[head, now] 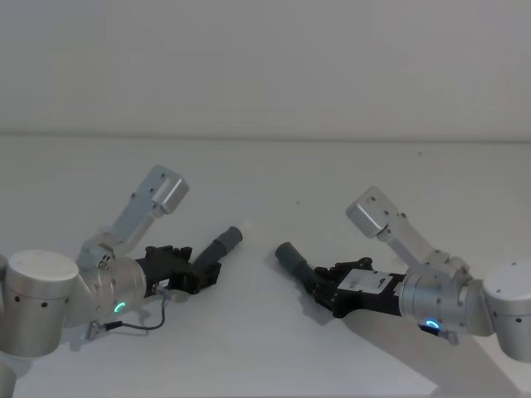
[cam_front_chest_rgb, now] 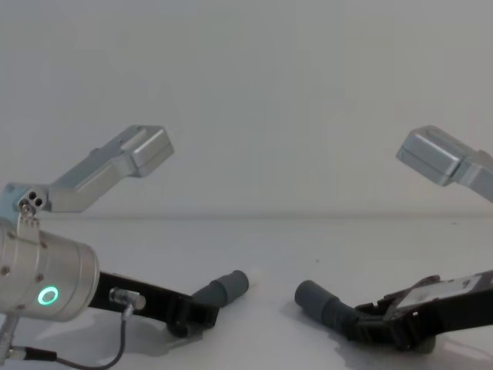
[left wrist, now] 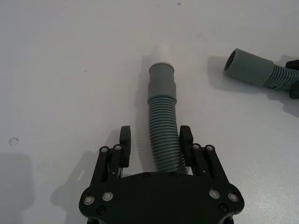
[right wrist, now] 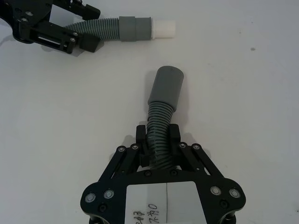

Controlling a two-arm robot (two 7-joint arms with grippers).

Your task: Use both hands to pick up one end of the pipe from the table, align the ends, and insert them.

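Note:
On the white table (head: 265,356) lie two grey ribbed pieces of the pipe. The left piece (left wrist: 162,116) has a smooth cuff with a whitish tip (left wrist: 162,50). My left gripper (left wrist: 155,137) straddles its ribbed part, open, with a gap beside one finger; it also shows in the head view (head: 207,267). On the right piece (right wrist: 159,126), my right gripper (right wrist: 158,137) is shut just behind the dark cuff (right wrist: 166,86). The two ends (head: 235,235) (head: 290,255) point toward each other with a gap between them.
The table's far edge (head: 265,137) meets a plain pale wall. A thin grey cable (head: 137,326) trails from the left wrist over the table. Both arms' silver elbows (head: 162,189) (head: 375,211) rise above the surface.

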